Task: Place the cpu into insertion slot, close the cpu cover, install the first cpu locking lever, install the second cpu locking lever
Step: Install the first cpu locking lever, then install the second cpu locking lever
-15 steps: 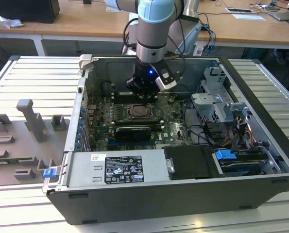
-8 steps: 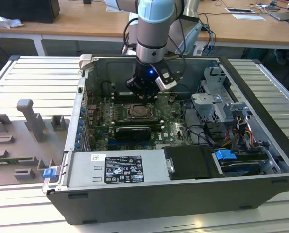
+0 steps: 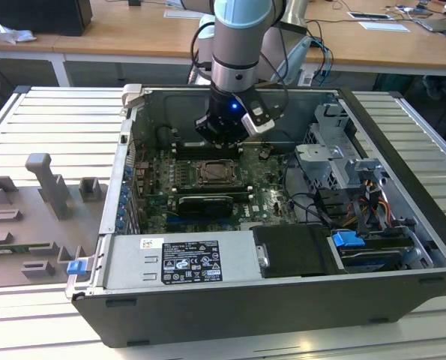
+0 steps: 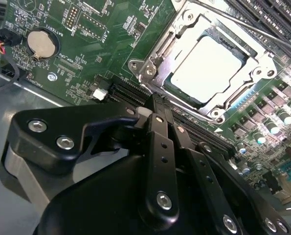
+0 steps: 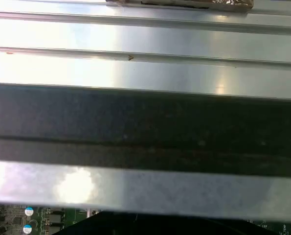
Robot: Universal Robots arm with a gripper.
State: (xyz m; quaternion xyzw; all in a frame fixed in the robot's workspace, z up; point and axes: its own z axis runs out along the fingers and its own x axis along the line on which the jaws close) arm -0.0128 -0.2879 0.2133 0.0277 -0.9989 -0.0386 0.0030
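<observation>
The cpu point(image 4: 211, 66), a pale square chip, lies in the socket on the green motherboard. The cpu cover point(image 4: 160, 58), a silvery frame, lies flat around it with the chip's face showing through its window. A thin metal lever rod point(image 4: 243, 29) runs along the socket's far side. My gripper point(image 4: 155, 102) is shut with nothing between its black fingers; the tips hover over a dark slot beside a socket corner. In the exterior view the gripper point(image 3: 226, 139) hangs inside the open case just behind the socket point(image 3: 215, 173).
A long black expansion card point(image 3: 202, 204) lies in front of the socket. The power supply point(image 3: 181, 262) fills the case's front, and the drive cage point(image 3: 335, 150) with cables stands at the exterior view's right. A coin cell point(image 4: 40, 45) sits on the board. A grey fixture point(image 3: 43, 202) lies outside the case.
</observation>
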